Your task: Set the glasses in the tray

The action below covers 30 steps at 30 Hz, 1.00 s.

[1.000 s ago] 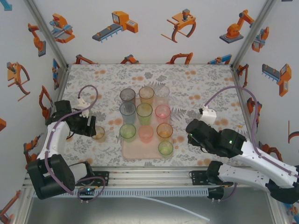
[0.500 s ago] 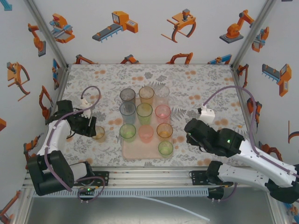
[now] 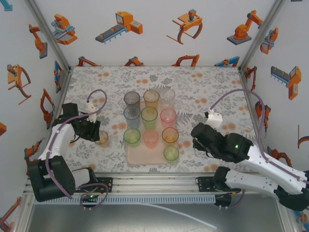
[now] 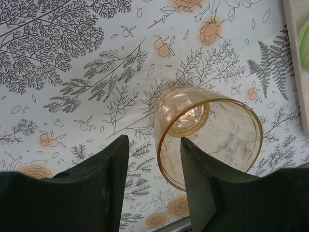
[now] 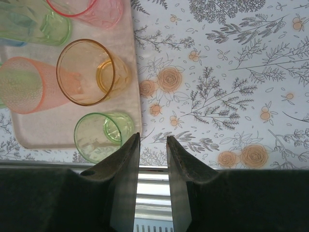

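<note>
Top view: one amber glass (image 3: pixel 102 139) stands off the tray (image 3: pixel 137 157), on the surface (image 3: pixel 203 87) just at the tray's 9 o'clock. It is upright, mouth up, long axis vertical.

Left hand (image 3: pixel 92 130) sits at the glass's 10 o'clock, touching or nearly so. In the wrist view the hand (image 4: pixel 154 145) straddles the near wall of the glass (image 4: pixel 207 137), one finger outside and one over the mouth. Fingers are parted and not clenched on the wall.

Right hand (image 3: pixel 200 137) is at the tray's 3 o'clock, well apart from this glass. Its fingers are narrowly parted and grasp nothing. The left arm is clearly the nearer.

The tray holds ten glasses, all upright: three rows of three, plus a green one at the near right. The near-left corner looks bare, probably the slot for the amber one.
</note>
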Each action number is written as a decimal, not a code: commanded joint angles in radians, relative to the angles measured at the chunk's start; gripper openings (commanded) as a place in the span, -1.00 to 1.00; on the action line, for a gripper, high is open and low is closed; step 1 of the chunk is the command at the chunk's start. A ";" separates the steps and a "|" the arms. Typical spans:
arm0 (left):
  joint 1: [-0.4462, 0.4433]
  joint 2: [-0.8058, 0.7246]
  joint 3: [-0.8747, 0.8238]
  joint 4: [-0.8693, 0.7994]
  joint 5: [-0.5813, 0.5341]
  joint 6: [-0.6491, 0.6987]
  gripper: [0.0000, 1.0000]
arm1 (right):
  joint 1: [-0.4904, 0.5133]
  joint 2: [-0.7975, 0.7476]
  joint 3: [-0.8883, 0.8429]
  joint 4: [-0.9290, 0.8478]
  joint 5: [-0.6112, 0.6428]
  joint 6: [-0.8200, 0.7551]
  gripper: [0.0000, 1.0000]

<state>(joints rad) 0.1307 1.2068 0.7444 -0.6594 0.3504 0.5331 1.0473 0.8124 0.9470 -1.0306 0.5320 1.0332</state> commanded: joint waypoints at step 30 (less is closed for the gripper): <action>-0.054 -0.033 0.035 -0.007 -0.033 -0.035 -0.36 | -0.007 -0.018 -0.024 0.014 0.006 0.023 -0.40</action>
<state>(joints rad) 0.0841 1.1942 0.7536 -0.6582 0.3206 0.5068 1.0439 0.8036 0.9321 -1.0267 0.5247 1.0332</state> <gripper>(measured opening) 0.326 0.305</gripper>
